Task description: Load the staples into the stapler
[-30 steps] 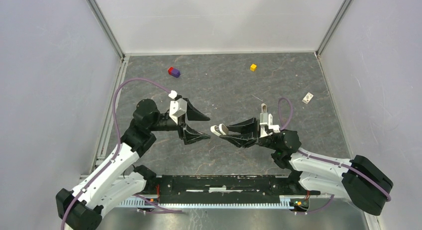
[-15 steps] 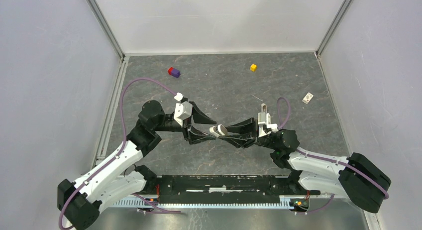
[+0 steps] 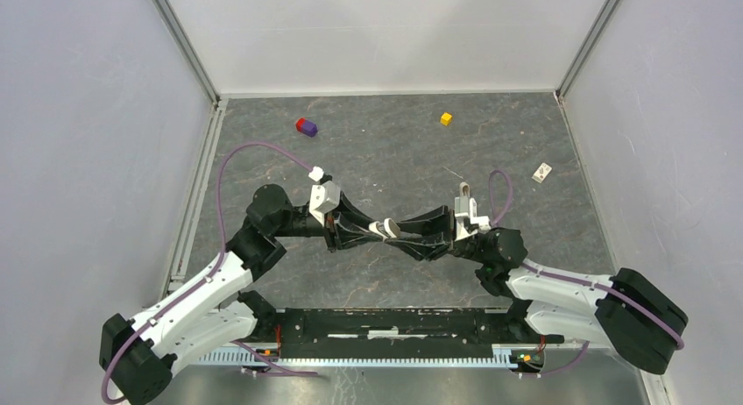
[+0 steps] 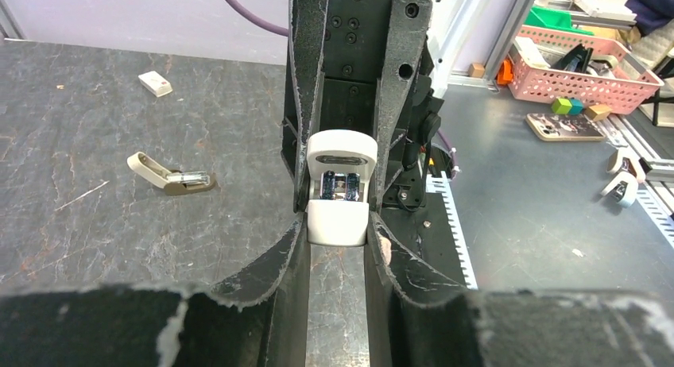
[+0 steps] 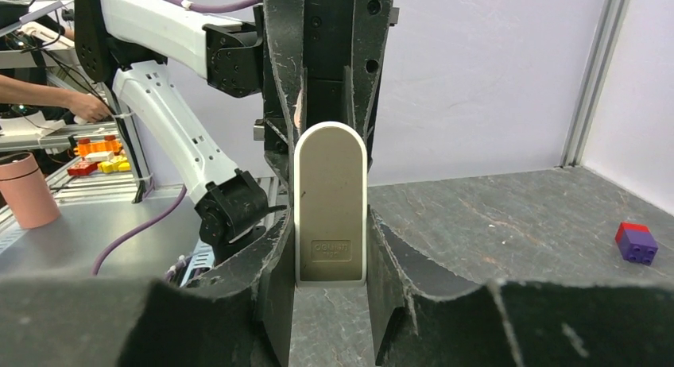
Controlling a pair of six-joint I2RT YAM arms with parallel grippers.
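The white stapler hangs above the middle of the grey mat, held from both ends. My left gripper comes in from the left and is shut on one end; in the left wrist view the stapler sits with its arms parted, grey metal showing inside, between my fingertips. My right gripper is shut on the other end; in the right wrist view the stapler's flat beige face stands upright between both fingers. A thin pale strip, perhaps the staples, lies on the mat behind.
A red and purple brick and a yellow cube lie near the back wall. A small white block sits at the right. A small beige hinged piece lies on the mat. Walls close three sides.
My left arm has reached right to the stapler and its jaws have closed on the free end. The right arm has kept its hold and barely moved.
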